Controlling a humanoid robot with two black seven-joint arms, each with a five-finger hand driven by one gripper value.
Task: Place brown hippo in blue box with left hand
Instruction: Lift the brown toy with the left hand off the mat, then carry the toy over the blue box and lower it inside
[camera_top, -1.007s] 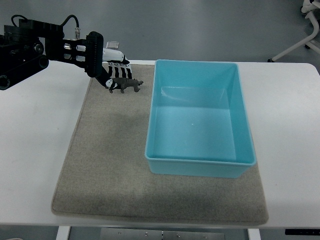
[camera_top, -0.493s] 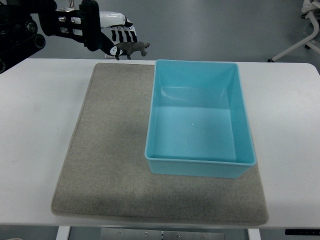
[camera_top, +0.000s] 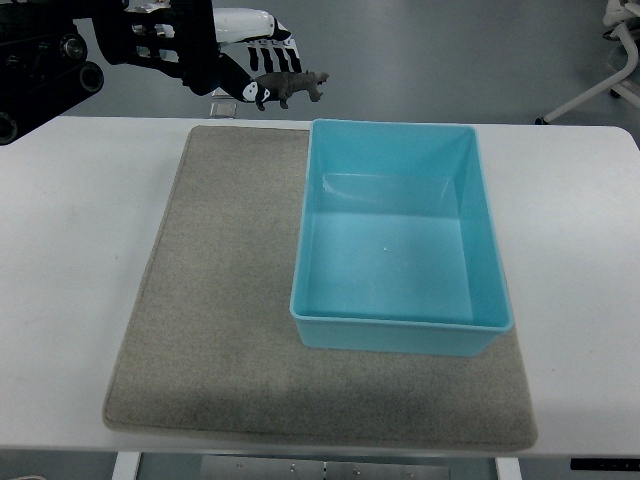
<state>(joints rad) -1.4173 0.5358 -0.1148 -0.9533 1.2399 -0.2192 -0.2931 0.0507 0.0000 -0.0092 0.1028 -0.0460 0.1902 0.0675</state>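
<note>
A white tabletop (camera_top: 70, 220) carries a grey mat (camera_top: 215, 300), with grey floor behind it. Our left hand (camera_top: 225, 55) hangs above the far edge, its fingers (camera_top: 262, 62) clamped on the brown hippo (camera_top: 290, 87), which is lifted off the mat and sits just beyond the far-left corner of the blue box (camera_top: 400, 235). The box rests on the mat and looks empty. We judge the carry is under way: to do it well, we should bring the toy rightward and nearer until it hangs over the middle of the box floor, clear of the rim, lower it, and only then let go. We can read no brand, label or writing anywhere
</note>
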